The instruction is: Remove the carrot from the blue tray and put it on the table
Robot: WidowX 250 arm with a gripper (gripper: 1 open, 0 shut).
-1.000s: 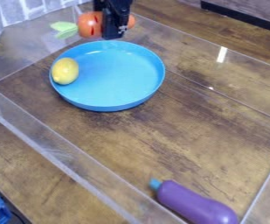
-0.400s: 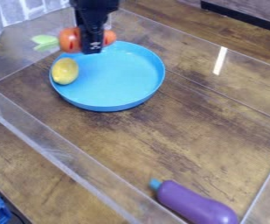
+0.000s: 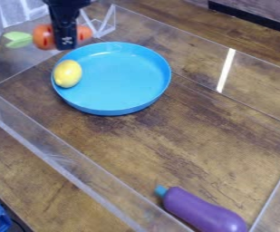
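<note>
The orange carrot, with its light green leafy top pointing left, is held in my black gripper, whose fingers are closed on it. It hangs at the back left, beyond the rim of the round blue tray, over the dark wood table. I cannot tell whether the carrot touches the table. A yellow lemon lies in the left part of the tray.
A purple eggplant lies at the front right of the table. Clear plastic walls bound the table at the front left and along the back. A glare streak marks the wood to the right of the tray.
My gripper has carried the carrot to the left, from above the tray's back rim to a spot outside the tray. The lemon, tray and eggplant have not moved.
</note>
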